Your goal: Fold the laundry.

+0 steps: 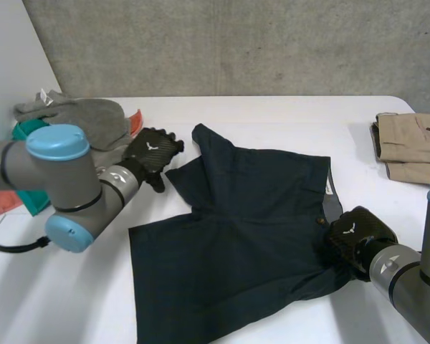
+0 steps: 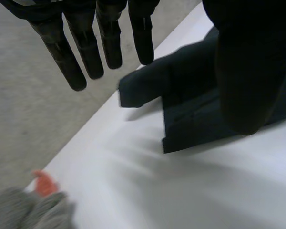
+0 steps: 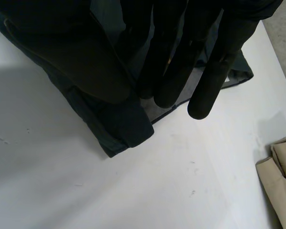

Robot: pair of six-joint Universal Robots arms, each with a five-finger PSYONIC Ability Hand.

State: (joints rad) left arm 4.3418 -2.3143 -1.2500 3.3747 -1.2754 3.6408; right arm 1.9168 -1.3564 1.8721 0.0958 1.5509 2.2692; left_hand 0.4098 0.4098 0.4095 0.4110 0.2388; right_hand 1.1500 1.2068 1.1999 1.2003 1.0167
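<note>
Dark navy shorts (image 1: 251,229) lie spread in the middle of the white table (image 1: 287,115), one leg folded over towards the far left. My left hand (image 1: 152,154) hovers just beside that leg's hem. Its fingers (image 2: 86,43) are straight and spread, with nothing in them, and the shorts' hem (image 2: 190,95) lies past the fingertips. My right hand (image 1: 355,240) sits on the shorts' waistband edge at the near right. There its fingers (image 3: 181,62) press against the thumb with the dark cloth (image 3: 128,126) pinched between them.
A heap of grey laundry (image 1: 72,115) with teal and orange pieces lies at the far left; the grey cloth (image 2: 24,210) is beside my left hand. A folded beige garment (image 1: 412,147) rests at the far right, and its beige corner (image 3: 281,176) lies near my right hand.
</note>
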